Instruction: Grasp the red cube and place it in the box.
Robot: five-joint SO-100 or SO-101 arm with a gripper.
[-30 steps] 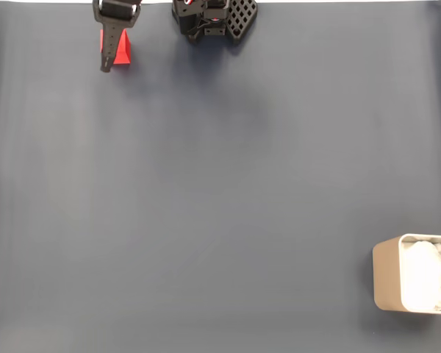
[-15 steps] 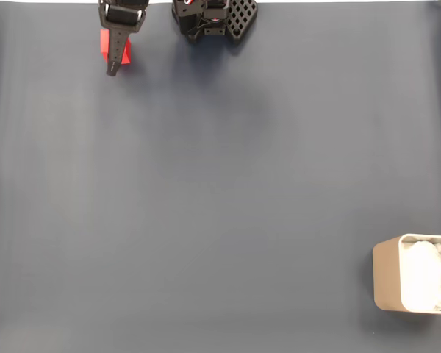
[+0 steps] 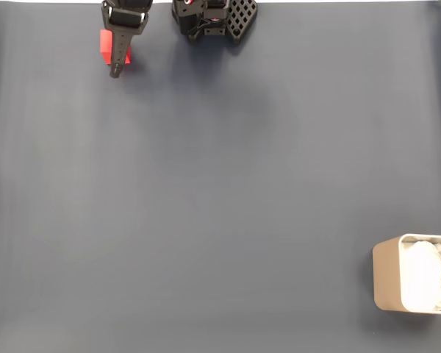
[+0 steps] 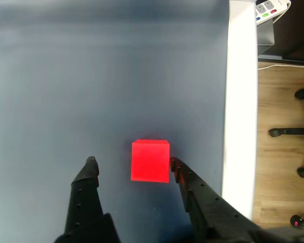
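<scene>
Hand (image 4: 133,163) low over the mat, fingers (image 4: 89,174) spread wide apart, tips pointing forward in the wrist view.

No legible text, label, brand, number or sign found in the fixed view or the wrist view; all surfaces read plain.
</scene>
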